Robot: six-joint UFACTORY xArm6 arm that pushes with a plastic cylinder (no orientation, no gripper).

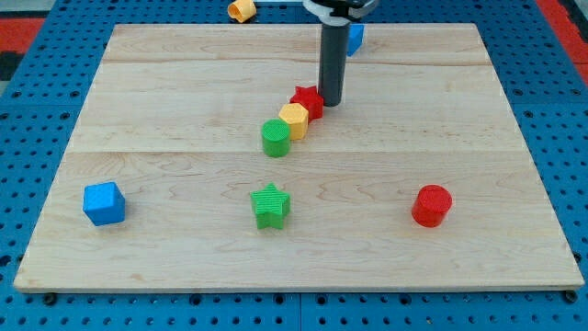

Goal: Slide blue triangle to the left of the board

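Observation:
The blue triangle (356,38) sits near the board's top edge, right of centre, partly hidden behind my dark rod. My tip (331,102) rests on the board below the blue triangle, right beside the red star (308,99). The red star, a yellow hexagon (294,119) and a green cylinder (276,138) form a diagonal chain running down to the left of my tip.
A blue cube (104,203) lies at the lower left, a green star (270,205) at the lower middle, a red cylinder (432,205) at the lower right. A yellow block (241,10) lies off the wooden board (184,92) at the view's top.

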